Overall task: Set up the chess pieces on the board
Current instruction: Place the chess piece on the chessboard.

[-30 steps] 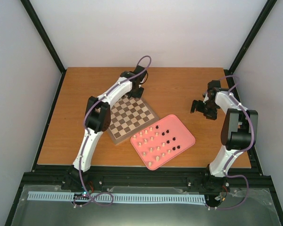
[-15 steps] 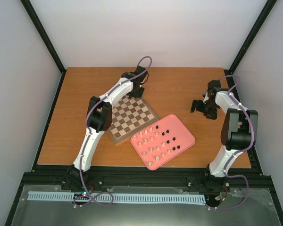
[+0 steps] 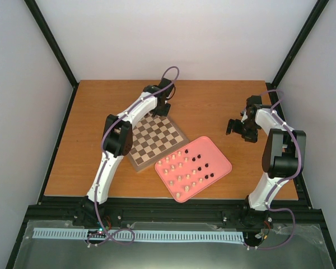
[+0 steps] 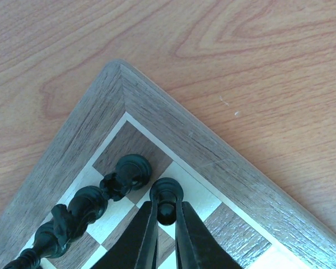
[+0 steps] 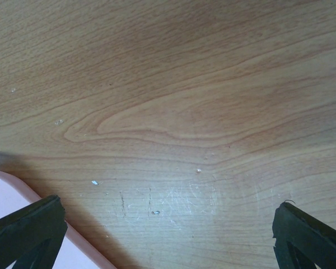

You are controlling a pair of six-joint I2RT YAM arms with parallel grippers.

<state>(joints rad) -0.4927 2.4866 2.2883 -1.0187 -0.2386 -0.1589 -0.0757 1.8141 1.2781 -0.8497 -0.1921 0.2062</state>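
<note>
The fingers [image 4: 147, 241] of the left gripper [image 4: 167, 217] are just opening around a dark pawn [image 4: 166, 193], one on each side below its head. The pawn is over the cream square just beside the corner square at the far corner of the board [image 4: 157, 120]. I cannot tell whether its foot is already down.

Just beside it, a row of dark pieces [image 4: 87, 204] runs from the corner square along the board's edge. The nearest piece is very close to one finger.

The likely risk is at release. As the fingers part, the one on that side could nudge the corner piece and topple the row. If the pawn is let go above the square or leaning, it could tip.

The pawn looks upright, with its long axis vertical and its head up toward the wrist camera.

The right gripper [image 5: 168, 224] hangs with its fingers wide apart and empty over the bare table [image 5: 173, 84], right of the pink tray [image 3: 224, 162], where the remaining chess pieces [image 3: 186, 168] wait.
</note>
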